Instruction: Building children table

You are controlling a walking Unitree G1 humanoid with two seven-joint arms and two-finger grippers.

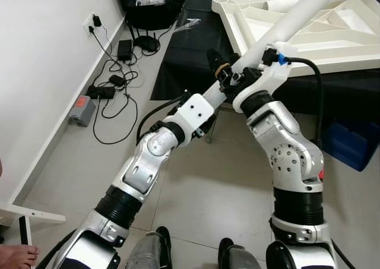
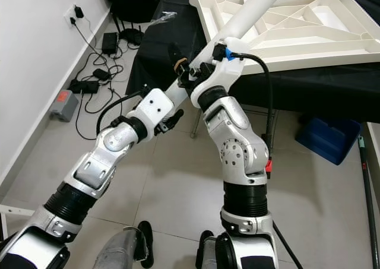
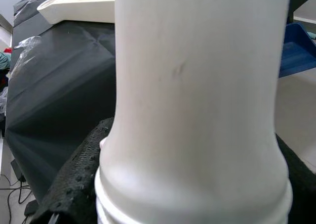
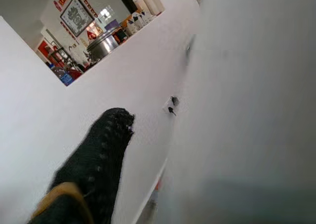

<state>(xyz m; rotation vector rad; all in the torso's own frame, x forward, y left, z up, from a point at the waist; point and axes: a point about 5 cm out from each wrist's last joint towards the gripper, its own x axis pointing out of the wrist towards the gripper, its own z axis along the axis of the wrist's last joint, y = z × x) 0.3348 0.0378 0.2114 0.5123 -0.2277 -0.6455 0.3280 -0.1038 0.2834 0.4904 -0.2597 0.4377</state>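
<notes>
white table leg (image 1: 297,16) slants up from both end effectors over upturned white tabletop (image 1: 350,46) lying on black-draped surface (image 1: 196,49); left end effector (image 1: 224,73) clamped round leg's lower end (black fingers (image 3: 74,184) hug ribbed end in left wrist view); right end effector (image 1: 270,55) against leg just above, grip state unclear; cables (image 1: 113,85) on floor by wall.
</notes>
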